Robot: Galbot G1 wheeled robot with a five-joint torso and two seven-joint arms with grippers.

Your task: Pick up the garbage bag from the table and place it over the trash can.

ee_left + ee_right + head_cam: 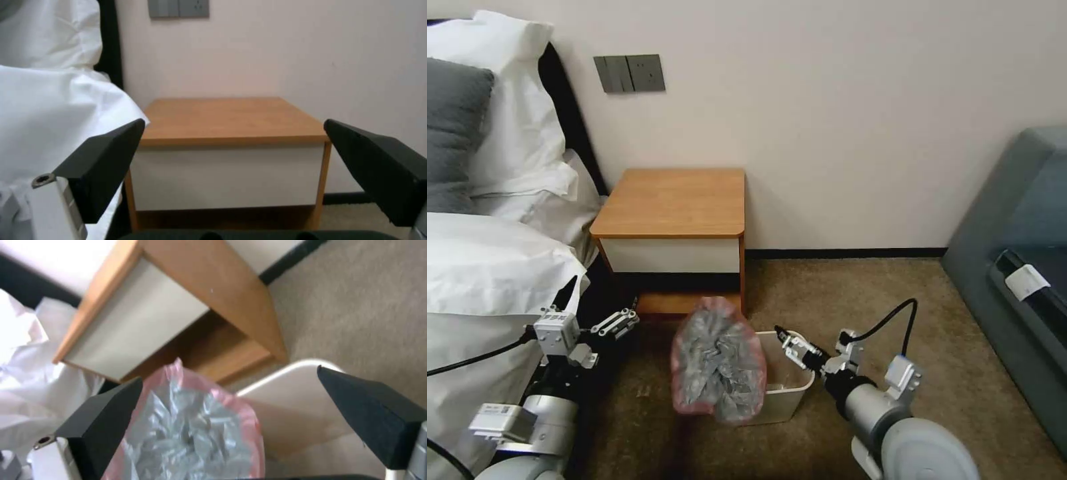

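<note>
The right tool hovers over the near right edge of the trash can, its fingers spread wide and holding nothing. Just to that tool's left, the garbage bag stands crumpled over the can's left side, pinkish rim up, covering only part of the opening. The left tool, also wide and empty, is held high beside the bed, left of the bag. Beyond both, the tabletop stands against the wall.
</note>
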